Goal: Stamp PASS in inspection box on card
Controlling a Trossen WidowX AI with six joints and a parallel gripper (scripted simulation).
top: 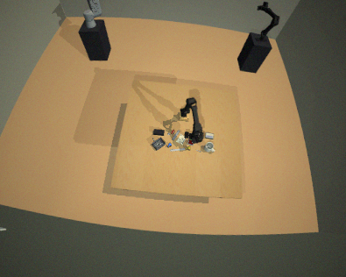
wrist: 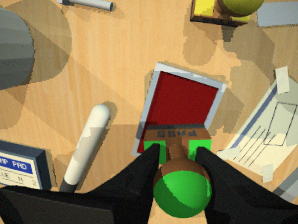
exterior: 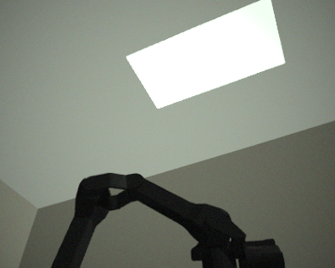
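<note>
My gripper (wrist: 177, 151) is shut on the PASS stamp (wrist: 182, 172), which has a green-topped round knob and a brown wooden block lettered PASS. In the wrist view the block overlaps the near end of the open red ink pad (wrist: 184, 100); whether it touches the pad cannot be told. The card (wrist: 260, 145) lies to the right, taped down, with printed lines and an empty outlined box (wrist: 281, 124). In the top view the gripper is too small to make out beside the cluster of things.
A closed blue stamp pad box (wrist: 22, 165) and a white marker (wrist: 87, 147) lie left of the ink pad. A grey cylinder (wrist: 12, 50) stands at the upper left. A yellow stamp (wrist: 220, 11) stands at the top, with a grey rod (wrist: 90, 4) to its left.
</note>
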